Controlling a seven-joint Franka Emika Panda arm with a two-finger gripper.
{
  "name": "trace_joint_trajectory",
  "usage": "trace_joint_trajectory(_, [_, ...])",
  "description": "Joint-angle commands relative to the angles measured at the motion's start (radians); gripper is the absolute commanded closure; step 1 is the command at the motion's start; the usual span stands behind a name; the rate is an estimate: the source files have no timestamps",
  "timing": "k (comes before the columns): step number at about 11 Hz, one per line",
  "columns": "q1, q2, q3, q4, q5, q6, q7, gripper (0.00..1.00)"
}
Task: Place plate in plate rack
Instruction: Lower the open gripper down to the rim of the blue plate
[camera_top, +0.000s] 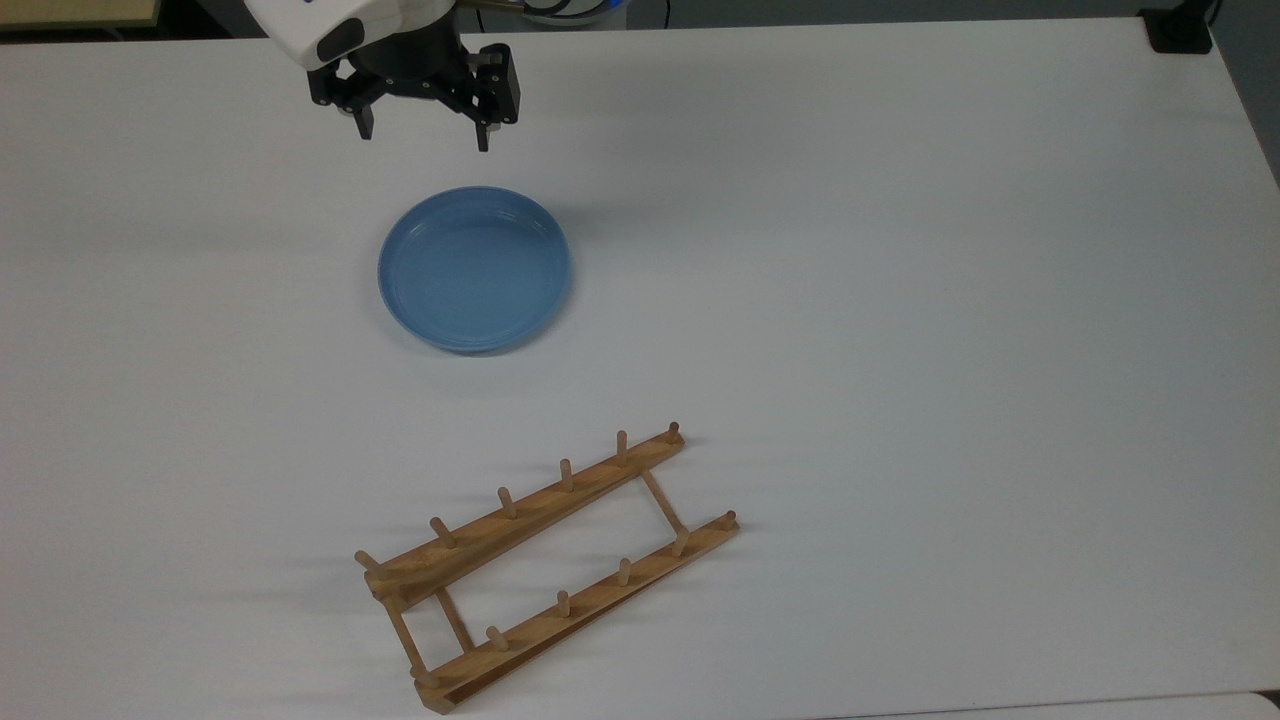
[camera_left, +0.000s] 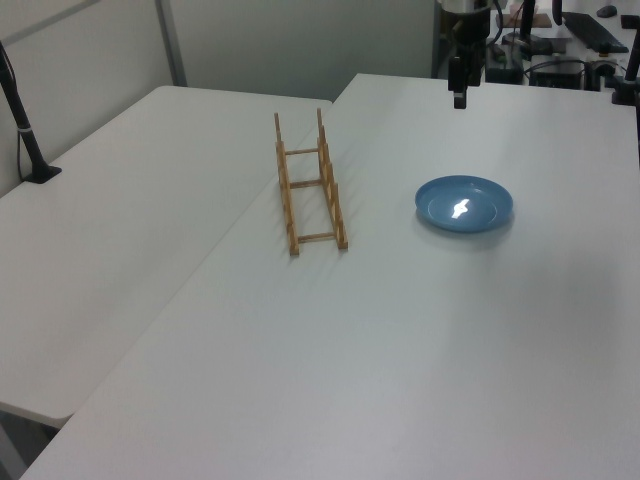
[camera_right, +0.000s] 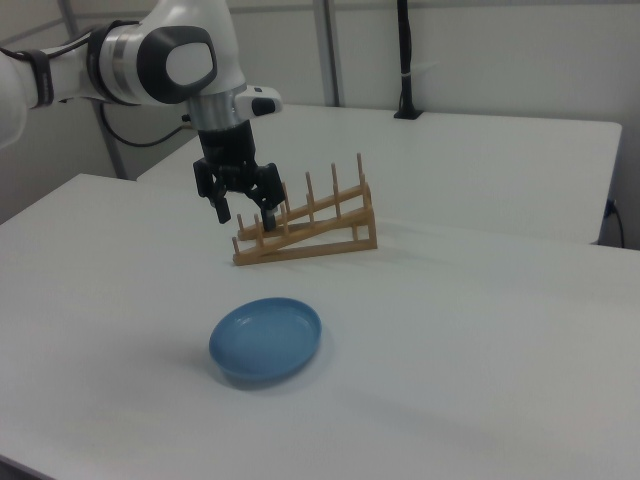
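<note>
Here, a glossy round blue plate (camera_top: 474, 270) lies flat mid-frame on the matte white desk (camera_top: 950, 300), the pegged wooden plate rack (camera_top: 545, 565) below; black fingers (camera_top: 483, 128) spread, upper left.

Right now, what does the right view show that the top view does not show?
Only the right view gives the arm's white upper links, a black pole standing on the far table, and the gripper clearly above the table. Only the top view gives the plate rack from above, both rails and crossbars laid out. Both give the open gripper, the blue plate flat on the table, apart from the rack.
</note>
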Motion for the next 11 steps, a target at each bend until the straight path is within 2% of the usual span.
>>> trace_joint_trajectory(1, [0.012,0.033,0.003,0.0,-0.028,0.012,0.031,0.0])
trace_joint_trajectory(7, [0.029,0.039,0.005,0.002,-0.012,0.01,0.128,0.0])
trace_joint_trajectory(11, [0.02,0.074,0.005,0.005,-0.011,0.081,0.053,0.0])
